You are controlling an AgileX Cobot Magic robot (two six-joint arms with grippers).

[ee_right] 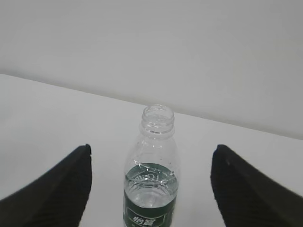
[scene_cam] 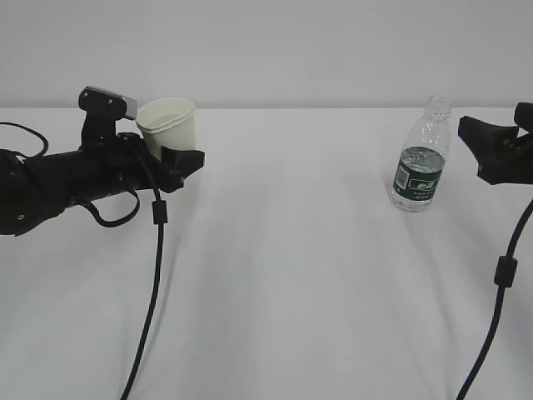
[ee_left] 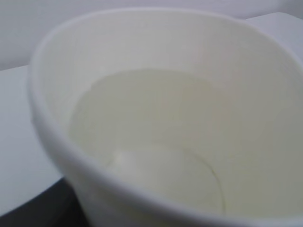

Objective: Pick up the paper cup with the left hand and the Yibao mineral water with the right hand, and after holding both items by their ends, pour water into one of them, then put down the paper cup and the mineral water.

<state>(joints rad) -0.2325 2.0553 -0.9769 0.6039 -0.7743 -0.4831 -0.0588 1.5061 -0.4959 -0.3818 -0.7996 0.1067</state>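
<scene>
Paper cup [scene_cam: 167, 122] is pinched in the left end effector [scene_cam: 177, 156], lifted off the white bench [scene_cam: 283, 250] at about 9 o'clock. Right end effector [scene_cam: 483, 142] sits spread wide, touching nothing, with the capless Yibao mineral water [scene_cam: 421, 158] upright just beside it, around 2 o'clock.

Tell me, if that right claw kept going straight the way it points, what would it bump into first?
Most likely the Yibao mineral water: it stands upright, centered between the open right claw fingers, with nothing visible before it.
</scene>
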